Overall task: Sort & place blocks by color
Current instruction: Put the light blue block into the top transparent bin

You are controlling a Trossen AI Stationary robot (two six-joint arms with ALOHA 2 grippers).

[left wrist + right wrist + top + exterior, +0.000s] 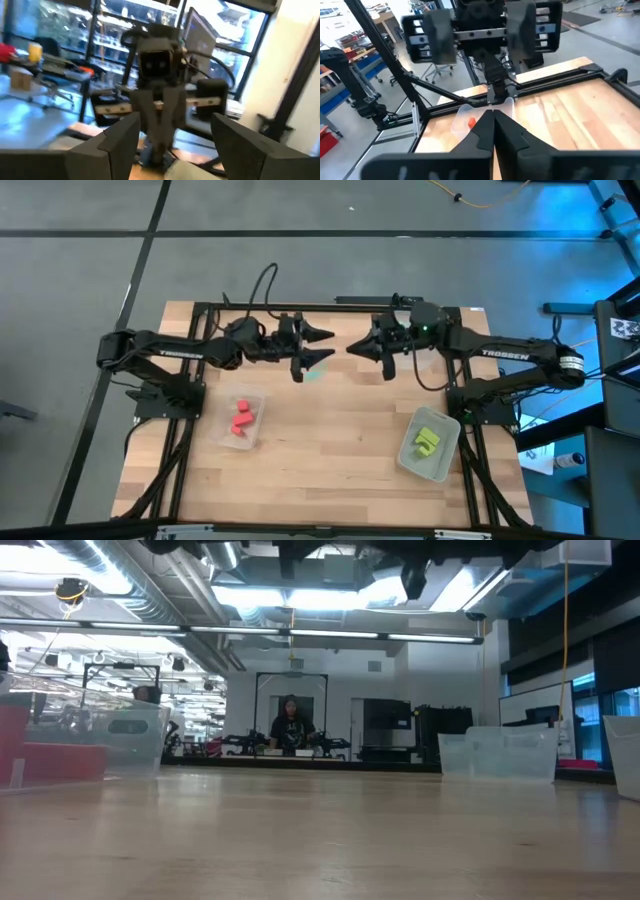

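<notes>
High view: left gripper (pixel 326 345) and right gripper (pixel 352 347) face each other, tips near, above the table's (pixel 330 435) far middle. Left fingers stand apart, empty; right fingers are pressed together. Red blocks (pixel 241 418) lie in the left tray (pixel 257 399), yellow-green blocks (pixel 428 440) in the right tray (pixel 414 465).

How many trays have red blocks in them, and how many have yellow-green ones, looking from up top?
Trays with red blocks: 1, the left tray
Trays with yellow-green blocks: 1, the right tray
Total: 2
</notes>
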